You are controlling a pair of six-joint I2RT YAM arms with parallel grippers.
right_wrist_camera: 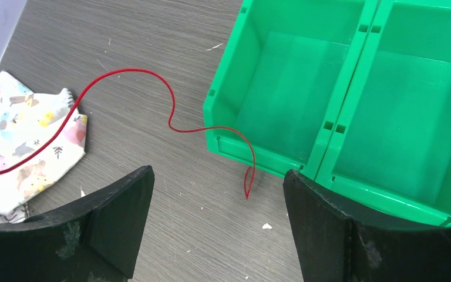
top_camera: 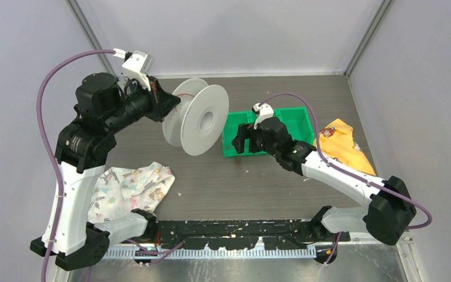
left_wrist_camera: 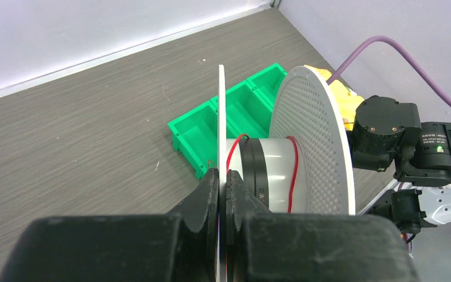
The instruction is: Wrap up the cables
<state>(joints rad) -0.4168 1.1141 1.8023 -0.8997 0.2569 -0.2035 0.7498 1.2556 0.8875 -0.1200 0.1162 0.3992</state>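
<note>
Your left gripper [left_wrist_camera: 223, 176] is clenched on the rim of the spool's [left_wrist_camera: 311, 135] near flange and holds it off the table at far left. At least 2 red strands of the cable [right_wrist_camera: 170, 111] cross the hub loosely. The free tail runs from over the cloth [right_wrist_camera: 12, 117] across the table, and its tip lies just beside the bin's [right_wrist_camera: 223, 100] near left corner.

Your right gripper [right_wrist_camera: 218, 176] hangs over that tip, spread wide and empty.

Expect the cable to be very light, limp and a little springy, and thin enough to slip between the pads. Pinch it a little back from the tip, clear of the bin wall, and close fully. Pull gently, or the loose turns may spring off.
</note>
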